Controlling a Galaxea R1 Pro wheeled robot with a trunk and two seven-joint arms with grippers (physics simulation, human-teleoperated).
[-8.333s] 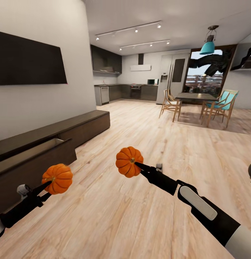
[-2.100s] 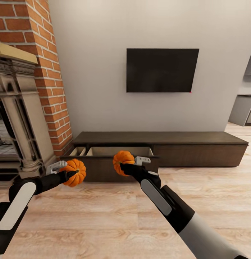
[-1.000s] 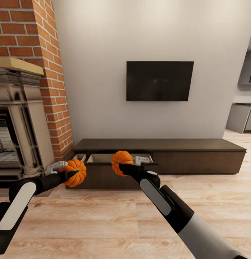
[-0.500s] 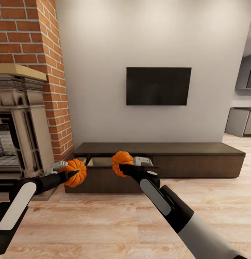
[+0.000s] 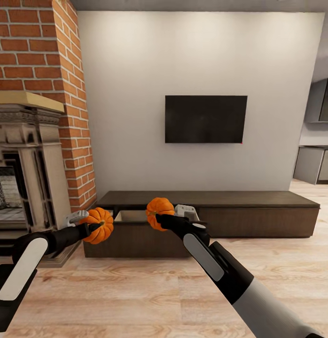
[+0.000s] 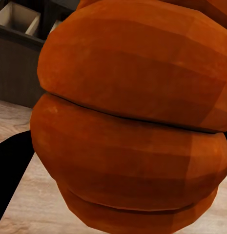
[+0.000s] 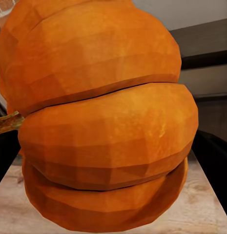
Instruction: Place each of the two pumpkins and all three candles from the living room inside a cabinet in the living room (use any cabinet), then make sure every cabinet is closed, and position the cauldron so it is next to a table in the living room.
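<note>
Both arms are raised in front of the trunk, each carrying one pumpkin clear of the floor, evidently so the two can be delivered in one trip. The left pincer (image 5: pixel 91 227) is clenched on the left pumpkin (image 5: pixel 98 225); in the left wrist view that pumpkin (image 6: pixel 128 122) crowds the lens, confirming a close hold. The right pincer (image 5: pixel 159 218) is likewise clenched on the right pumpkin (image 5: pixel 159 213), which looms equally large in the right wrist view (image 7: pixel 103 117).

Ahead of both pincers, and lower, stands the cabinet (image 5: pixel 258 211) against the wall under the TV (image 5: pixel 205 119). Its drawer (image 5: pixel 131 216) is pulled out, pale interior exposed, directly beyond the right pumpkin and between the two pincers; it appears left open to receive the load. The fireplace (image 5: pixel 27 159) stands beside the left pincer's outer side.

Assessment: transport stage, neither pumpkin yet deposited. The next move would call for closing in and lowering each pumpkin over the open drawer before release.
</note>
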